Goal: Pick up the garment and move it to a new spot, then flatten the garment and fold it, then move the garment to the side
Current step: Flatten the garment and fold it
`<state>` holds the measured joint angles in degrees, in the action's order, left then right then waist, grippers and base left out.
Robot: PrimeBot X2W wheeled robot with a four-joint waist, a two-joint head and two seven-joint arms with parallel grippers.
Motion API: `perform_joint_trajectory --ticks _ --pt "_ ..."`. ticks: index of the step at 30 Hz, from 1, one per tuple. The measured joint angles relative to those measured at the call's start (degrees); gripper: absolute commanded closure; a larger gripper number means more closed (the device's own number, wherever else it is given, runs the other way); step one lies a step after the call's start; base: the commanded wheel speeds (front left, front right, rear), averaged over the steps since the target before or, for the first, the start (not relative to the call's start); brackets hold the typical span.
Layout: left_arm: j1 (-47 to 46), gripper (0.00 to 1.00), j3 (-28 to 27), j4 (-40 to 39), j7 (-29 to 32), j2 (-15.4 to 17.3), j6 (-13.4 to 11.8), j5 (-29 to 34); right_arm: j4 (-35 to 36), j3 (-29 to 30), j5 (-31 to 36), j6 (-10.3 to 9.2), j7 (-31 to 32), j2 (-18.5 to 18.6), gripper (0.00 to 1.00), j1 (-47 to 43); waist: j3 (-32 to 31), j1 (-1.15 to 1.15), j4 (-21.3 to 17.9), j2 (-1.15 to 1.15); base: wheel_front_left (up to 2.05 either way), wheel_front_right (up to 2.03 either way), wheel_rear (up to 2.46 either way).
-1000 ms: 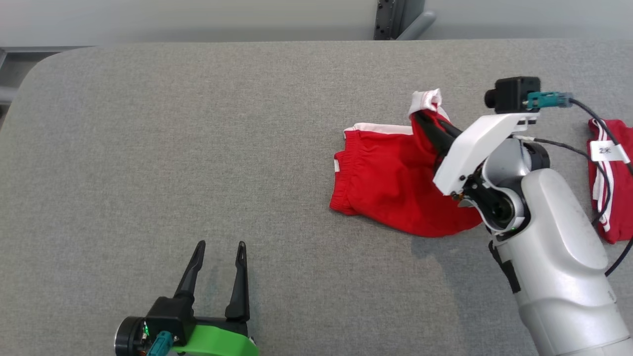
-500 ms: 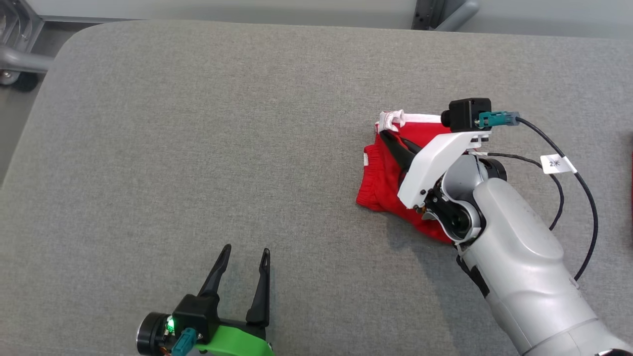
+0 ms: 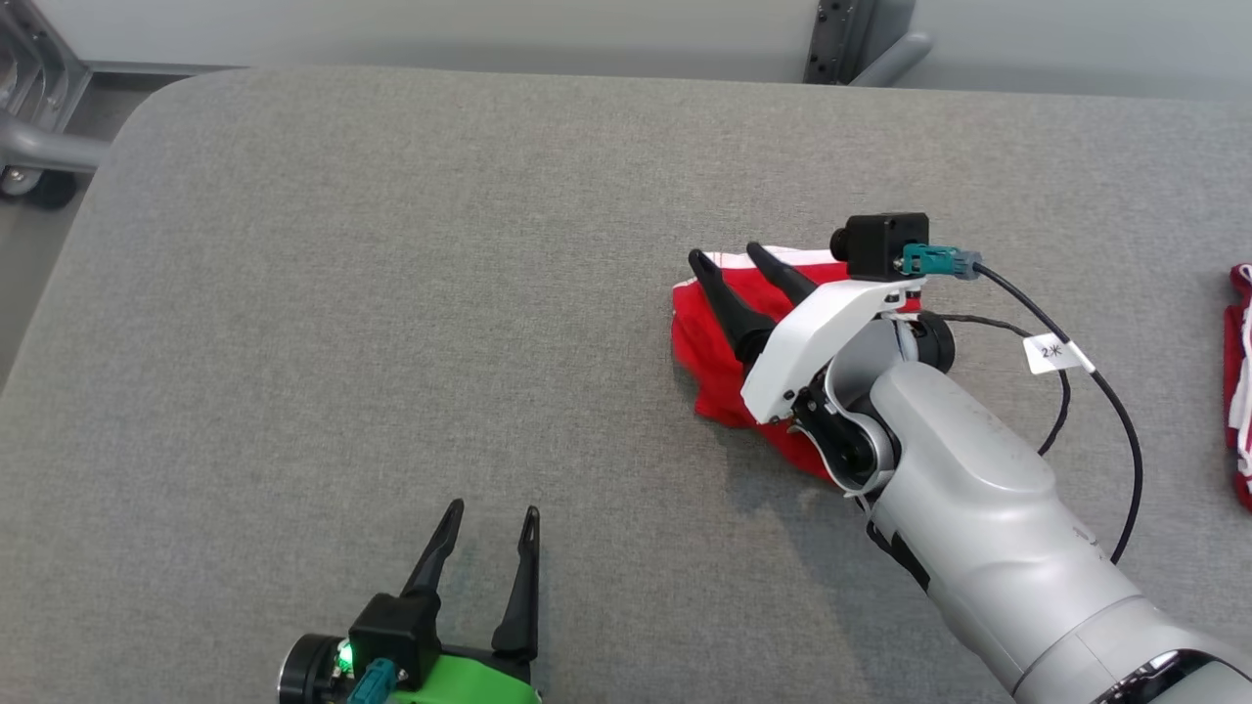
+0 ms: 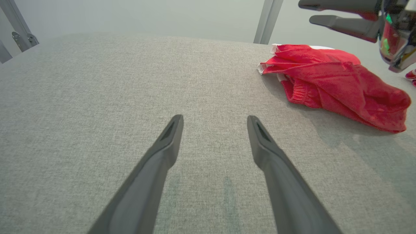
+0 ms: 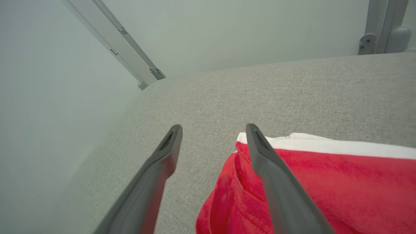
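Observation:
The garment (image 3: 709, 352) is a pair of red shorts with white trim, lying folded over in a heap right of the table's middle. It appears again as the garment (image 4: 338, 84) in the left wrist view and the garment (image 5: 312, 182) in the right wrist view. My right gripper (image 3: 729, 256) hovers over its left part, open, with nothing between the fingers; the right gripper (image 5: 213, 130) has its fingertips above the white trim. My left gripper (image 3: 492, 510) stands open near the front edge, far from the garment, and the left gripper (image 4: 214, 118) holds nothing.
A second red and white garment (image 3: 1240, 381) lies at the table's right edge. The grey fabric table (image 3: 391, 293) has wide free room to the left and middle. A cable (image 3: 1105, 391) with a white tag trails from my right wrist. Metal frame parts (image 3: 39, 147) stand off the far left corner.
My right gripper has let go of the white-trimmed edge and opened; that edge now lies folded over the garment. The camera has shifted. The left gripper has stayed open.

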<state>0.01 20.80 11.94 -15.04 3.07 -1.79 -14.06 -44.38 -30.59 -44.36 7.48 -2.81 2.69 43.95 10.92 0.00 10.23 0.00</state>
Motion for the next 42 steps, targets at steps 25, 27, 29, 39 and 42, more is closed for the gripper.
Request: perform_joint_trajectory --ticks 25,27,29,39,42 --pt "2.58 0.00 -3.14 -2.79 0.00 -0.08 -0.23 0.40 13.97 10.85 23.92 0.01 -3.25 3.99 1.00 -18.53 -1.49 0.00 -7.71 0.00 0.00 0.00 0.00" --pt "1.93 0.00 -3.13 -2.50 0.00 -0.09 -0.18 0.53 12.32 12.14 25.13 0.01 -2.98 3.18 1.00 -17.89 -0.80 0.00 -7.07 0.00 0.00 0.00 0.00" --pt "1.47 0.00 -3.33 -2.46 -0.01 -0.10 -0.20 0.52 10.46 13.96 26.54 0.01 -2.36 2.56 1.00 -17.39 -0.27 0.00 -6.18 0.00 0.00 0.00 0.00" --pt "0.91 0.00 -3.96 -2.14 0.00 -0.12 0.08 0.51 7.47 11.21 29.32 0.00 -1.66 0.38 1.00 -16.68 2.08 0.00 -2.40 0.00 0.00 0.00 0.00" --pt "0.71 0.00 -3.77 -2.01 -0.01 -0.12 0.22 0.51 7.61 7.51 26.97 0.00 -1.22 0.22 1.00 -16.39 2.27 0.00 -1.55 0.00 0.00 0.00 0.00"
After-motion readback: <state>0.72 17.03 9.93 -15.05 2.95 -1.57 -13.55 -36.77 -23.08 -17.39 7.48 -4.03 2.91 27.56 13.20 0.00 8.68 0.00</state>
